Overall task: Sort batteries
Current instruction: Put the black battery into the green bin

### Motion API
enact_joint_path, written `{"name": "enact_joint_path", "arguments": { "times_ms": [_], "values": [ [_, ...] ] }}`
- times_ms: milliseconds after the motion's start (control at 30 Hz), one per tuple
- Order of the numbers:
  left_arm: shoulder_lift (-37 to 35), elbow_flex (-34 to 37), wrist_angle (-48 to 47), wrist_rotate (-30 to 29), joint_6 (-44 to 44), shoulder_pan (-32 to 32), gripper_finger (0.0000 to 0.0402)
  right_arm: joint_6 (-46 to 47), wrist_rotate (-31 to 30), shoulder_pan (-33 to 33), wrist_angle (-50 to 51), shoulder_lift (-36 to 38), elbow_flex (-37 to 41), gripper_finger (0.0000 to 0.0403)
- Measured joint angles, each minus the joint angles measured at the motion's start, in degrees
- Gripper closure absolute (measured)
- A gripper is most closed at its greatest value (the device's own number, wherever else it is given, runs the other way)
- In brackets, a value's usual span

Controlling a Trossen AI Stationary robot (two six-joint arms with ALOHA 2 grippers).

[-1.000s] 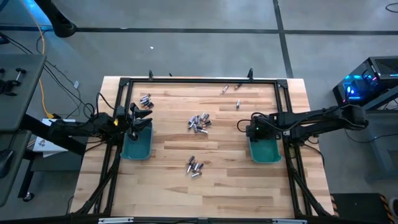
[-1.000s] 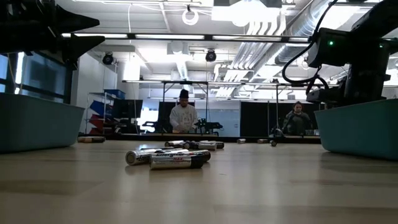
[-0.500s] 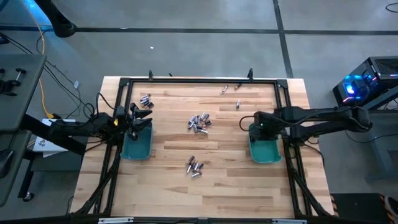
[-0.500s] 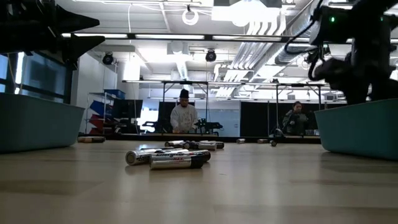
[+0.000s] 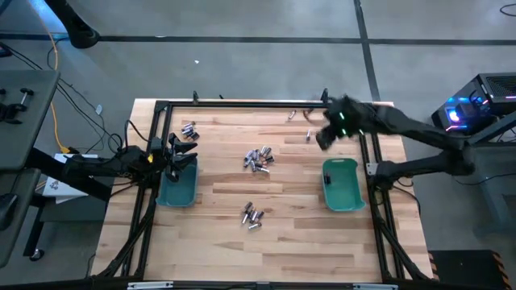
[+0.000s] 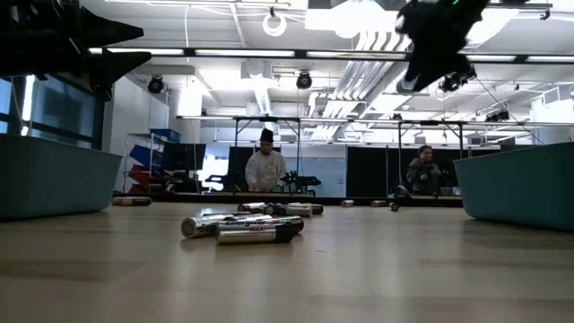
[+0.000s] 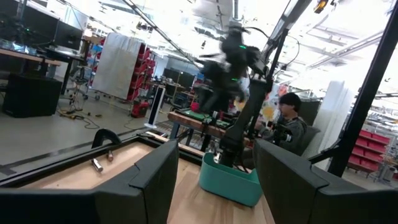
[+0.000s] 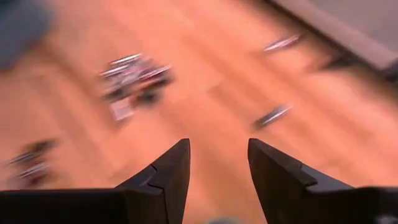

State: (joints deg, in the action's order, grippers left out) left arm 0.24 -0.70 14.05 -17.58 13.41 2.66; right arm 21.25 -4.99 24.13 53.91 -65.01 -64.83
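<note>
A: Right gripper (image 5: 322, 138)?
B: Raised off the table (image 5: 218, 242), at 2 o'clock from the central battery cluster (image 5: 258, 158), just beside a lone battery (image 5: 308, 134). Fingers (image 8: 165, 174) apart, nothing between them. Blurred in high and low views.

A: Left gripper (image 5: 179, 153)?
B: Parked over the left teal bin (image 5: 177, 189), at 9 o'clock on the table. Fingers (image 7: 155, 180) wide apart, empty.

A: Batteries, locations?
B: Central cluster near table middle. Second cluster (image 5: 252, 215) at 6 o'clock from it. Third cluster (image 5: 189, 129) at 10 o'clock, just beyond the left bin. Two strays (image 5: 291, 115) at 1 o'clock near the far frame rail. Mixed silvery and dark cells; count not readable.

A: Right teal bin (image 5: 342, 185)?
B: At 3 o'clock on the table. Contents not discernible.

A: Low view?
B: Nearest cluster (image 6: 242, 229) lying flat on the wood, more cells (image 6: 280, 209) behind. Two people (image 6: 265, 168) in the room beyond the table.
</note>
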Motion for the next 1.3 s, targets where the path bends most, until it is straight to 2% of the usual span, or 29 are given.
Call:
{"name": "enact_joint_path", "arguments": {
  "times_ms": [67,133,200,267,367,500,733,1100,1300],
  "values": [
    [-0.01,0.00,0.01,0.01,0.01,0.00,0.0199,-5.77,1.56,6.27,-0.05,-5.15,-2.27,0.0247],
    [0.00,0.00,0.07,0.01,0.00,0.00,0.0199,-12.77,7.77,12.30,-0.54,-10.90,-3.99,0.0247],
    [-0.01,-0.01,0.06,0.00,-0.02,0.00,0.0199,-20.19,12.87,16.52,-2.10,-16.65,-4.98,0.0247],
    [0.00,-0.01,0.08,0.00,-0.02,0.00,0.0199,-27.68,15.23,19.37,-3.69,-22.26,-6.07,0.0247],
    [-0.01,-0.01,0.05,0.00,-0.02,0.00,0.0199,-39.75,14.90,21.66,-4.53,-29.76,-8.22,0.0244],
    [0.00,-0.01,0.05,0.01,-0.04,0.00,0.0199,-49.82,9.27,22.78,-5.65,-38.20,-10.90,0.0242],
    [-0.01,-0.01,-0.01,0.00,-0.05,0.00,0.0199,-57.88,1.75,23.21,-7.10,-48.16,-16.38,0.0242],
    [-0.01,-0.01,-0.01,0.00,-0.04,0.00,0.0199,-65.89,0.95,25.63,-8.69,-53.58,-18.96,0.0246],
    [-0.01,-0.01,-0.03,0.02,-0.04,0.00,0.0199,-66.75,3.10,25.86,-6.03,-53.83,-18.63,0.0293]
  ]
}}
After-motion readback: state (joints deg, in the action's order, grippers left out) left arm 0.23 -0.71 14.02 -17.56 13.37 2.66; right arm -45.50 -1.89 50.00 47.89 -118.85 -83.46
